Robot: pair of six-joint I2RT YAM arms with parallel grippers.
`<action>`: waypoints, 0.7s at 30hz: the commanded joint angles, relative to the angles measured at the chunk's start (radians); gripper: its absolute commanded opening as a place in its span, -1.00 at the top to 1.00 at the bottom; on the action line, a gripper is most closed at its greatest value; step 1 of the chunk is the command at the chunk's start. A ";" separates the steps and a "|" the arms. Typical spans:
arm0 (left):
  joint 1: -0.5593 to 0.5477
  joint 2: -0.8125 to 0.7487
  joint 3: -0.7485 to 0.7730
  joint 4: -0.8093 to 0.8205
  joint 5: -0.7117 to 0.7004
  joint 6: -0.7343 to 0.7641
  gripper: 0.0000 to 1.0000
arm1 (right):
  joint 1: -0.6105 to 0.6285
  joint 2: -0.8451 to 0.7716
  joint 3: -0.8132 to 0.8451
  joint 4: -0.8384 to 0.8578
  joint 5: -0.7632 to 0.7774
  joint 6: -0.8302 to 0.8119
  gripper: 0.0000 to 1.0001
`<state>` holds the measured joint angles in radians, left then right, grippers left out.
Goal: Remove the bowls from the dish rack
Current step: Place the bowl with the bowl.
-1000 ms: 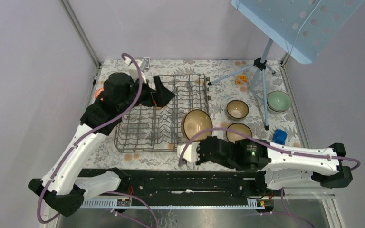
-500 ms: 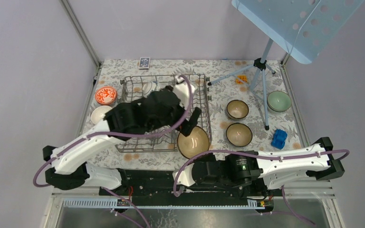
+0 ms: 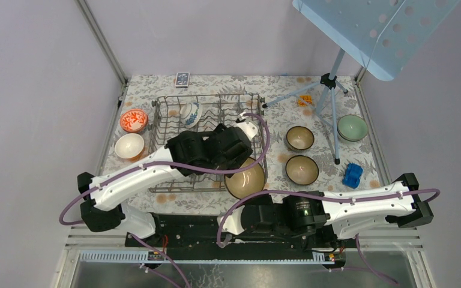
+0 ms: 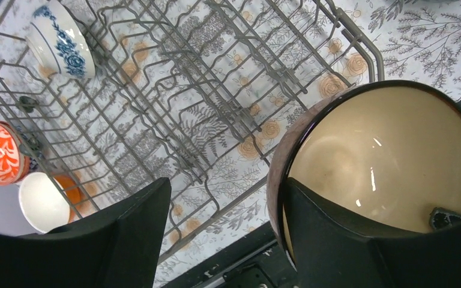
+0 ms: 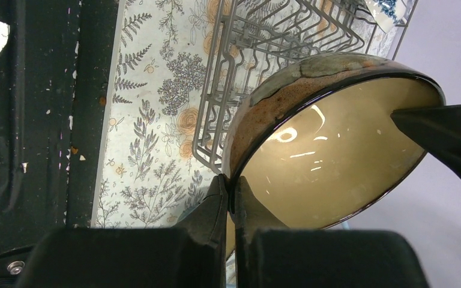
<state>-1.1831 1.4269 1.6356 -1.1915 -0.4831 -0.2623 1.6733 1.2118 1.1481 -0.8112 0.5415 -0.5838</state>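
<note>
A large tan bowl with a dark rim [image 3: 245,179] is tilted at the near right corner of the grey wire dish rack [image 3: 162,120]. My right gripper [image 5: 230,183] is shut on its near rim; in the top view it [image 3: 247,201] sits below the bowl. My left gripper [image 4: 225,192] is open and straddles the bowl's far rim [image 4: 279,192], with one finger inside the bowl [image 4: 384,162] and the other outside over the rack [image 4: 216,90]. A blue-and-white bowl [image 3: 189,113] stands in the rack's far part and shows in the left wrist view [image 4: 60,39].
An orange-patterned bowl [image 3: 134,120] and a white bowl [image 3: 129,145] sit left of the rack. Two tan bowls [image 3: 299,138] [image 3: 302,169] and a green bowl [image 3: 352,128] sit to the right, by a tripod stand [image 3: 330,84] and a small blue object [image 3: 353,174].
My left arm swung from the rack's far left across to the tan bowl. My right gripper drew the bowl toward the near edge, keeping hold of its rim.
</note>
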 commanded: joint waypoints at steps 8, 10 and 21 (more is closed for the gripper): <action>-0.033 0.065 0.009 0.000 0.017 -0.021 -0.04 | 0.014 -0.012 0.034 0.065 0.122 -0.056 1.00; -0.038 0.072 0.006 0.001 0.023 -0.025 0.12 | 0.014 -0.011 0.039 0.064 0.126 -0.058 1.00; -0.056 0.080 -0.012 0.005 0.049 -0.038 0.85 | 0.016 0.000 0.056 0.060 0.123 -0.075 1.00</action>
<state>-1.2304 1.5101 1.6310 -1.1942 -0.4519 -0.2966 1.6814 1.2163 1.1477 -0.8185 0.5594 -0.6083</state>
